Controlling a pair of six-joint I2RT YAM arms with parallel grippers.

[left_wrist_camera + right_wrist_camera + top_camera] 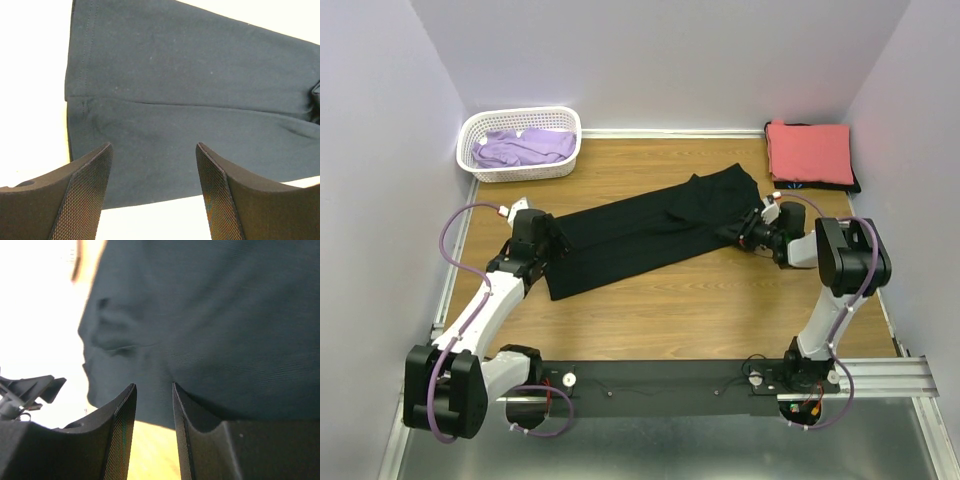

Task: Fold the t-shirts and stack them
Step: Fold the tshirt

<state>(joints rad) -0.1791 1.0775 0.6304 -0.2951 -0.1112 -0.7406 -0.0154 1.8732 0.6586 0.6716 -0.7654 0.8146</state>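
Note:
The black t-shirt point(650, 228) lies as a long folded strip, slanting from near left to far right across the wooden table point(720, 300). My left gripper point(546, 244) sits at its near-left end, jaws open, and the shirt's hem point(190, 100) lies just ahead of the fingertips point(153, 147) with nothing between them. My right gripper point(747, 232) is at the far-right end, jaws open only narrowly. Its fingertips point(153, 386) are at the cloth's edge point(210, 340) and bare wood shows in the gap. A folded coral-red t-shirt point(808, 150) rests on a dark one point(853, 184) at the back right. A lavender t-shirt point(525, 148) lies in the basket.
The white lattice basket point(470, 155) stands at the back left corner. Purple walls close off the back and both sides. A black rail point(660, 385) with the arm bases runs along the near edge.

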